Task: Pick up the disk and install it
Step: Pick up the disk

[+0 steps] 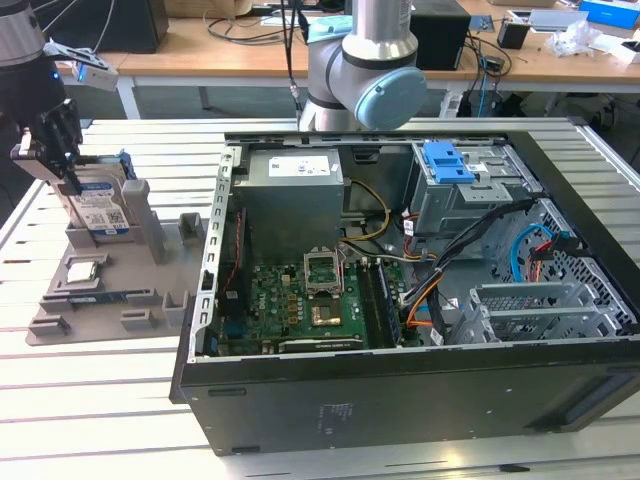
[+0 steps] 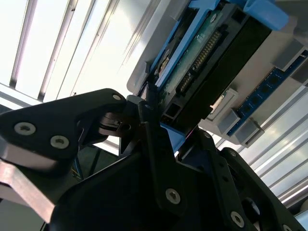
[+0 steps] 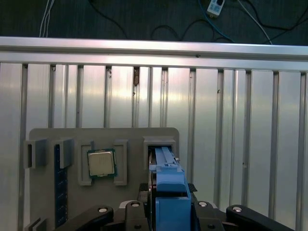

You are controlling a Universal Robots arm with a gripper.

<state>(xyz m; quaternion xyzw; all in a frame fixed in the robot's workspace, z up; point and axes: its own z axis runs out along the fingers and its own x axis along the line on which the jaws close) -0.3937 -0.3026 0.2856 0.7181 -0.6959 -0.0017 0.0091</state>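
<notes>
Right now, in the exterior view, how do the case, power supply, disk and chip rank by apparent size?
Largest to smallest:
1. case
2. power supply
3. disk
4. chip
No two look alike in size.

1. The exterior view stands off the arm (image 1: 365,70), high and in front of the open computer case (image 1: 400,410). It faces down across the slatted table (image 1: 100,420) from far enough to take in the whole case. At the exterior view's left it also takes in the gray holder (image 1: 110,295), the disk (image 1: 100,205) and the end effector (image 1: 62,165).
2. The first wrist view looks straight down past the end effector onto the holder (image 3: 120,134) from near, with the disk's blue rail (image 3: 168,192) close under the lens.
3. The second wrist view sits closest of all, looking obliquely along the end effector (image 2: 175,127) at the disk's connector edge (image 2: 202,72).
4. All three views share the disk, the holder and the table's slats.
</notes>
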